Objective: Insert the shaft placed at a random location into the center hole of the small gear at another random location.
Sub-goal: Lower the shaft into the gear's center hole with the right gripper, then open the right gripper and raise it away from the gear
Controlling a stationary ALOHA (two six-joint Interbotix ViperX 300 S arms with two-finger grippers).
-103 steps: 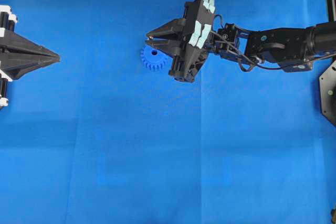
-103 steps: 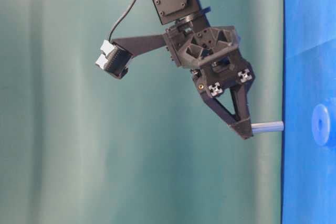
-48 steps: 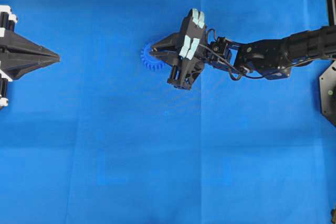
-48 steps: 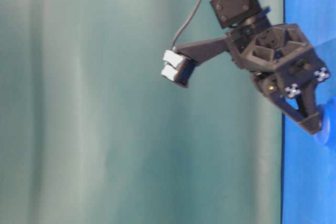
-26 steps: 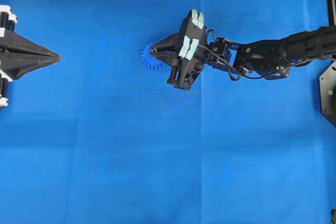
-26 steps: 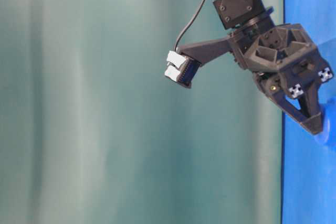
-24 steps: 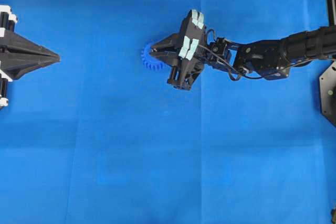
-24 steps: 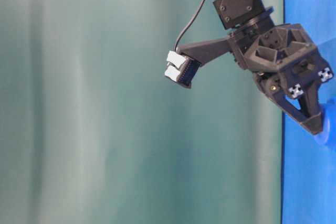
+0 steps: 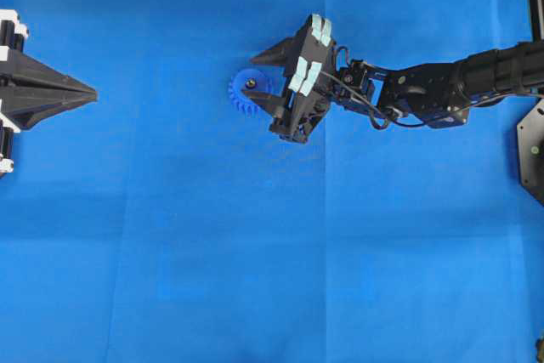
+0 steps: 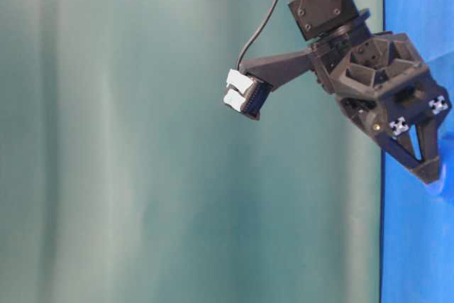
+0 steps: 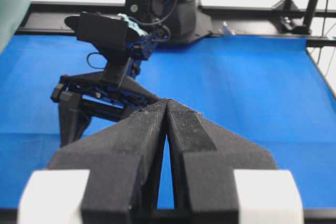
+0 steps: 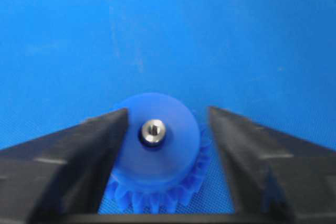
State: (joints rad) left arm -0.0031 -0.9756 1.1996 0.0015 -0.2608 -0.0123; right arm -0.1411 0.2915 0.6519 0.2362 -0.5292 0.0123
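Observation:
The small blue gear (image 9: 239, 96) lies on the blue mat, and in the right wrist view (image 12: 169, 157) it sits between my fingers. The silvery shaft (image 12: 153, 131) stands end-on in the center hole of its hub, and it is a small dot from overhead (image 9: 251, 84). My right gripper (image 9: 250, 76) is open. Its fingers (image 12: 84, 153) stand either side of the gear and touch nothing, also in the table-level view (image 10: 430, 169). My left gripper (image 9: 90, 91) is shut and empty at the far left, and it also shows in the left wrist view (image 11: 167, 101).
The right arm (image 9: 433, 87) stretches in from the right edge over the blue mat (image 9: 255, 252). A black mount (image 9: 532, 150) sits at the right edge. The left wrist view shows the right arm (image 11: 113, 72) and the black frame (image 11: 247, 17) behind the mat.
My right gripper came down with the shaft onto the gear and has now opened. The shaft stays standing in the hub. The left arm has not moved.

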